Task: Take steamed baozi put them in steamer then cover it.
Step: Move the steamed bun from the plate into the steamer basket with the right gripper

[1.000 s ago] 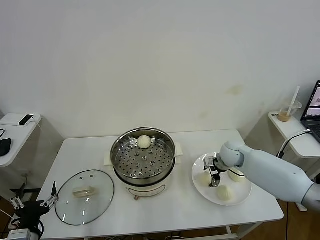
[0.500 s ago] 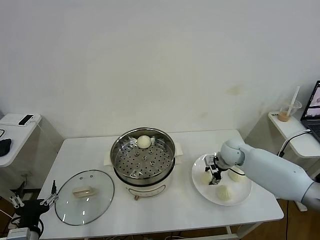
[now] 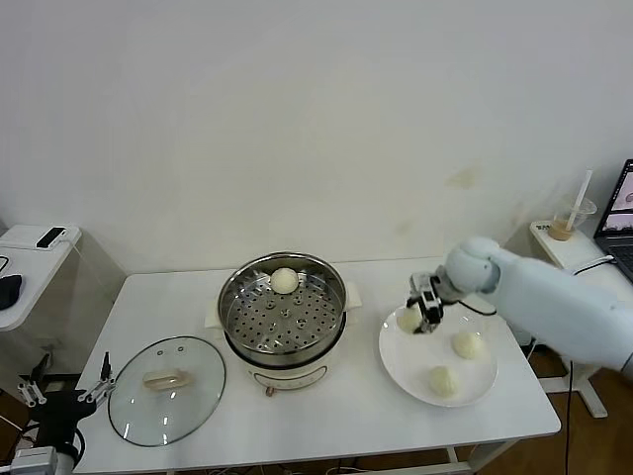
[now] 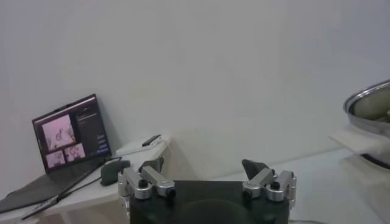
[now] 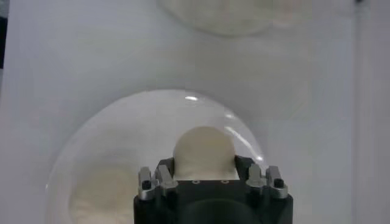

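From the head camera we see the right gripper (image 3: 426, 315) clamped on one steamed baozi (image 3: 409, 320), raised just above the left rim of the white plate (image 3: 415, 376). Two more buns (image 3: 467, 344) lie on that plate, and a fourth (image 3: 285, 281) sits in the steamer (image 3: 283, 309). The cover (image 3: 167, 388) lies flat on the table (image 3: 346, 416) — left of the steamer. The left gripper (image 3: 61, 401) hangs parked off the table's left corner.

Its wrist camera shows its fingers (image 4: 266, 181) spread wide apart.

The right wrist camera shows the bun (image 5: 204, 152) pinched between its fingers — the plate (image 5: 109, 134) underneath.
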